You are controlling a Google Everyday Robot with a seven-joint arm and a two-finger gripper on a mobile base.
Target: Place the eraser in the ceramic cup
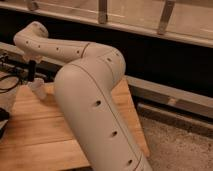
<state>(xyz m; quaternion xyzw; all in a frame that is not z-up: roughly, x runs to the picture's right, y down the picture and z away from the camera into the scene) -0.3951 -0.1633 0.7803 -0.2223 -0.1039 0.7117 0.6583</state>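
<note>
The ceramic cup (37, 90) is a small whitish cup standing upright near the far left of the wooden table (45, 135). My gripper (31, 71) hangs dark and vertical from the pale wrist, just above and slightly left of the cup's rim. The eraser is not visible as a separate thing; I cannot tell whether it is in the gripper. My large white arm (95, 100) fills the middle of the view and hides much of the table.
Black cables (12, 80) lie at the table's far left. A dark object (2, 122) shows at the left edge. A dark wall with a metal rail (165, 95) runs behind. Speckled floor (175, 145) lies right of the table's edge.
</note>
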